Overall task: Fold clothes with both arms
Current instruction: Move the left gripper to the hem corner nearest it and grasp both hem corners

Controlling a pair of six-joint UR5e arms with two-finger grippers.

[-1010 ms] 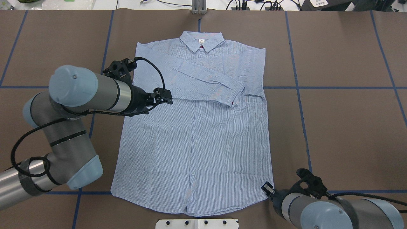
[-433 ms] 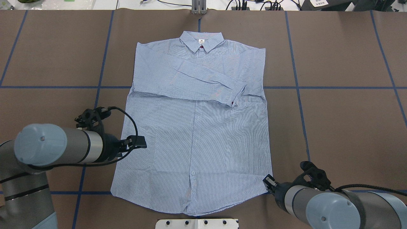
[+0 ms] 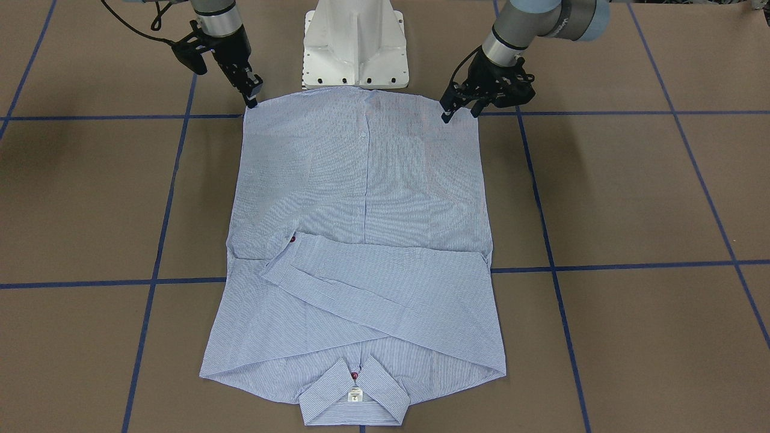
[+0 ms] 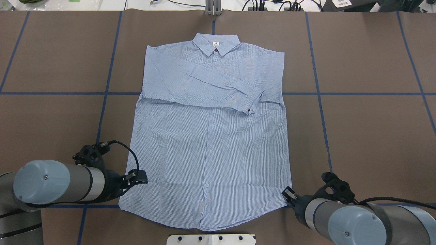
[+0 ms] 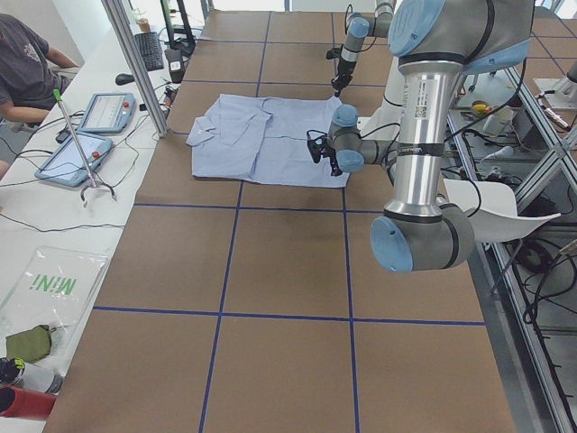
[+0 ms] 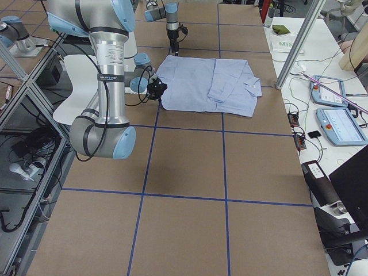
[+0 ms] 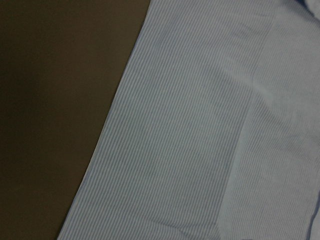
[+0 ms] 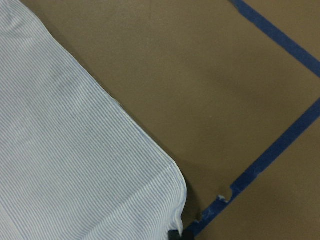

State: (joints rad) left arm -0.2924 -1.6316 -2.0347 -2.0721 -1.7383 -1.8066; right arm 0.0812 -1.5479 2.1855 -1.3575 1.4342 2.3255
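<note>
The light blue striped shirt (image 4: 211, 143) lies flat and face up on the brown table, collar (image 4: 216, 44) far from the robot and hem near it. One sleeve is folded across the chest (image 3: 361, 288). My left gripper (image 4: 140, 177) hovers at the hem's left corner, and in the front-facing view the left gripper (image 3: 460, 114) has its fingers spread with nothing between them. My right gripper (image 4: 287, 196) sits at the hem's right corner; the front-facing view shows the right gripper (image 3: 252, 99) with its fingers shut together. The right wrist view shows that hem corner (image 8: 170, 180) just ahead.
The white pedestal base (image 3: 355, 48) stands right behind the hem. Blue tape lines (image 4: 316, 92) grid the brown table. Beyond the collar end, a side bench holds tablets (image 5: 90, 135), a person (image 5: 22, 63) sits there, and a metal post (image 5: 135, 63) rises at the table edge.
My left arm has swung back from the shirt's left sleeve area down to the hem's left corner. The right gripper has shifted only slightly. The shirt has not moved.
</note>
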